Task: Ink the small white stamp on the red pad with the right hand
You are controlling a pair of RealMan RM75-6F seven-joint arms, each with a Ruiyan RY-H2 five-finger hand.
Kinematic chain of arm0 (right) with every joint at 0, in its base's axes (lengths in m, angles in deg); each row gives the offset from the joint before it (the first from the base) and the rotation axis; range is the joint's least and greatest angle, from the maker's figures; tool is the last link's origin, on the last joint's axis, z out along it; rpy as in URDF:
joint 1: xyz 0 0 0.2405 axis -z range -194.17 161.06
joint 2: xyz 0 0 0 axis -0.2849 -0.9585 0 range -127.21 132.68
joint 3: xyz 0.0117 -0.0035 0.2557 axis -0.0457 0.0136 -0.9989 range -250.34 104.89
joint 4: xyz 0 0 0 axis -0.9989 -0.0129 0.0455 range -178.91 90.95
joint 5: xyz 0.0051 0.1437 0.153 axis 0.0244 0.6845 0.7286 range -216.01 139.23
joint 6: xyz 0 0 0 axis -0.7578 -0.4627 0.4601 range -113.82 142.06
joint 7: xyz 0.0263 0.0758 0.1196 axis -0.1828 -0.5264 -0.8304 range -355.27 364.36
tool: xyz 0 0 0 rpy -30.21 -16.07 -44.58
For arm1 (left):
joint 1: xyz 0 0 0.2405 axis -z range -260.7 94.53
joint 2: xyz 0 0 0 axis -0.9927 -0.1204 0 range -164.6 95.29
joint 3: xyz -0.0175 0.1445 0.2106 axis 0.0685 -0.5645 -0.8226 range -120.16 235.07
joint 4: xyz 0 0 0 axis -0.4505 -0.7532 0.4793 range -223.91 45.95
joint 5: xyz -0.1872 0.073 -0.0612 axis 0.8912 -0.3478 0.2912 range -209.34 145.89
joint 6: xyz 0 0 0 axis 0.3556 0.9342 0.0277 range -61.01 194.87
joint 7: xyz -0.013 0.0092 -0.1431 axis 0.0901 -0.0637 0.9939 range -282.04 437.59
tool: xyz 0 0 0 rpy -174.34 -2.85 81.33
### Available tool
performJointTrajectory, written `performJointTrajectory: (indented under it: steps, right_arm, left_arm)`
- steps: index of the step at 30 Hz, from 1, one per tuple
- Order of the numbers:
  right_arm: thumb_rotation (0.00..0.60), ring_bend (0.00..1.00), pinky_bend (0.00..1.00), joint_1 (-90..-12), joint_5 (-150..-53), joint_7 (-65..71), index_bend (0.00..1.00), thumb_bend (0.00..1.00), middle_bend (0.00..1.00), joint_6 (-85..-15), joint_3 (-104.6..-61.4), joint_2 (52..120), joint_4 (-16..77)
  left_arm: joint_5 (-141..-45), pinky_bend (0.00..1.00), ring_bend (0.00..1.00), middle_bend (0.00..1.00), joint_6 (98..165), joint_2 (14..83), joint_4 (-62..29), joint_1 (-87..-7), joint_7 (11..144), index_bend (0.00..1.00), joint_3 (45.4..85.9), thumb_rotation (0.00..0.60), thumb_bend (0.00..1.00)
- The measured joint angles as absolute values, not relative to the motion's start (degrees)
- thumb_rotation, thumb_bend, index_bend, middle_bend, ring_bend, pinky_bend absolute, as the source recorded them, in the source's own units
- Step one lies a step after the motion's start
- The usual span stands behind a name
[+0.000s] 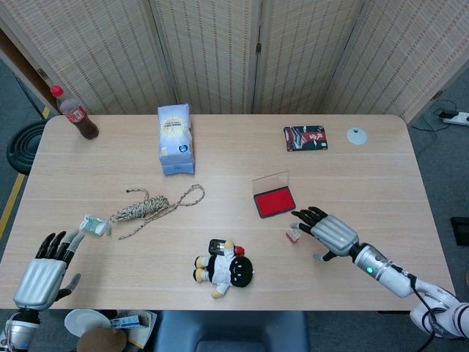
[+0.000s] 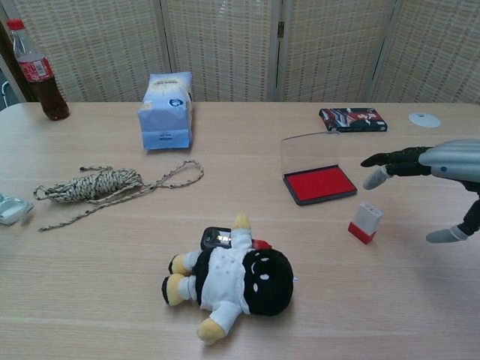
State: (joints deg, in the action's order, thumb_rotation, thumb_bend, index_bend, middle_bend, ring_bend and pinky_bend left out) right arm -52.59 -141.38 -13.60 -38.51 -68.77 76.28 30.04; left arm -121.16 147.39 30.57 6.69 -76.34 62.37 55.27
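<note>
Bench (image 1: 366,176). Right hand (image 1: 331,233) empty, fingers spread, just right of the stamp. Red pad (image 2: 319,184), lid up, mid-right. Small white stamp (image 2: 365,222) near pad's right corner, tilted, red end down-left; print unreadable.

**Cut off, covered, or too small to read**

In the chest view the right robot hand (image 2: 439,176) runs off the right edge, so its palm and wrist are lost, and the left robot hand does not appear there at all. The head view cuts the left robot hand (image 1: 45,273) at its wrist. A dark device (image 2: 218,238) lies half under the plush doll (image 2: 236,281). The print on the far book (image 1: 305,137) is too small to read
</note>
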Motion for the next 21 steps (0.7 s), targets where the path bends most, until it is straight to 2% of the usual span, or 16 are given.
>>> performJointTrajectory:
  steps: [12,21]
  right_arm:
    - [0.600,0.00,0.00,-55.28,-138.83,-14.80,0.20,0.22,0.00,-37.41,-68.93,80.59,24.32]
    - [0.600,0.00,0.00,-56.70,-137.02,-13.92,0.22,0.22,0.00,-36.13,-68.76,81.73,23.97]
  left_arm:
    - [-120.42,0.06,0.00,0.00,146.98,30.52,6.72,-76.24,62.49,0.00,55.45,0.600,0.34]
    - [-121.23,0.06,0.00,0.00,146.99,30.10,6.83,-76.04,63.55,0.00,55.18,0.600,0.34]
